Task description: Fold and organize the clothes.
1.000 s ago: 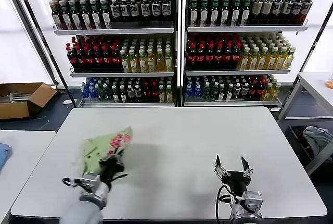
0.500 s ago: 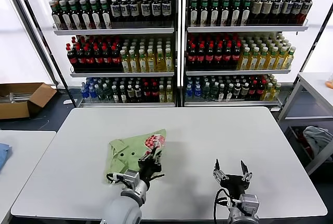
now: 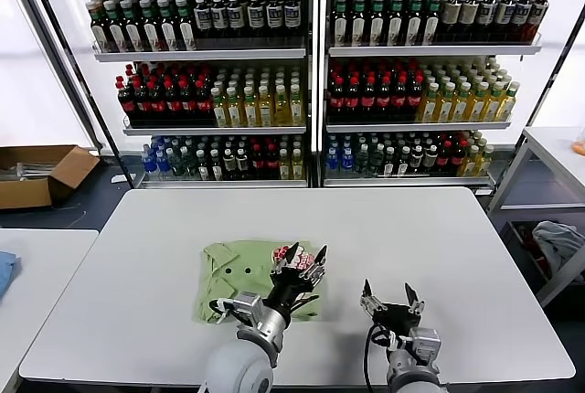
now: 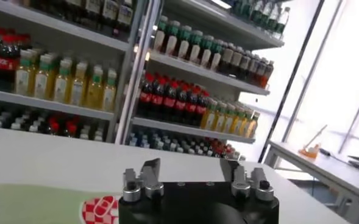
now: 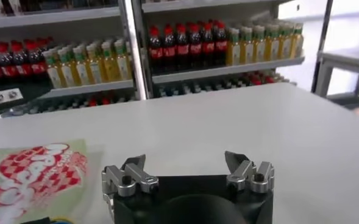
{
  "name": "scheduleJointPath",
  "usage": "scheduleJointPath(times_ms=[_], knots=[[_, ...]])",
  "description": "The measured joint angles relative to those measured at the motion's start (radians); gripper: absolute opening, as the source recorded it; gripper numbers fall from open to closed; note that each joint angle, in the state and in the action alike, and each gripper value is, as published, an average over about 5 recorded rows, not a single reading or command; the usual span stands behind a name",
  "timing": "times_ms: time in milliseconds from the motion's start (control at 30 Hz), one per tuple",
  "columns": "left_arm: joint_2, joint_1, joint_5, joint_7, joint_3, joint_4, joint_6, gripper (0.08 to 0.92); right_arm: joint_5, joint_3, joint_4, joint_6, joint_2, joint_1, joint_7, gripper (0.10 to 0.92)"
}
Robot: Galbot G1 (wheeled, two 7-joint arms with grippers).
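I see my left gripper (image 3: 304, 256) spread wide, holding nothing, over the folded light green shirt (image 3: 239, 276) on the white table (image 3: 457, 238); my right gripper (image 3: 388, 299) moves toward it, also wide

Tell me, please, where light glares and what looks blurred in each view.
Head view: sharp; soft shadow lies beside the light green cotton shirt on the white table. Left wrist view: bright window glare at one side, the bottle shelves are soft, the open left tool is sharp. Right wrist view: the shelves behind are slightly blurred, the open right tool is clear.
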Motion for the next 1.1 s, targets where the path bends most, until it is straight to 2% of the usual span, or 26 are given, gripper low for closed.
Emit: scheduleJointPath(times_ms=[133,233,433,667,900,1100], knots=[[0.016,0.012,0.033,-0.016,-0.039,-0.019,0.011,0.771,0.116,-0.032,-0.027,-0.023,0.002,0.065,0.012,0.823],[0.035,0.028,0.073,-0.025,-0.082,-0.035,0.020,0.814,0.201,-0.063,-0.057,-0.045,0.009,0.122,0.026,0.823],[0.061,0.068,0.130,-0.041,-0.168,-0.063,0.032,0.823,0.312,-0.134,-0.126,-0.086,0.031,0.220,0.063,0.823],[0.079,0.093,0.159,-0.061,-0.236,-0.072,0.042,0.823,0.367,-0.201,-0.187,-0.116,0.053,0.283,0.112,0.799],[0.085,0.112,0.158,-0.075,-0.269,-0.079,0.049,0.823,0.376,-0.232,-0.214,-0.131,0.056,0.304,0.140,0.632],[0.088,0.122,0.152,-0.081,-0.284,-0.090,0.051,0.823,0.374,-0.242,-0.221,-0.138,0.063,0.307,0.154,0.441]])
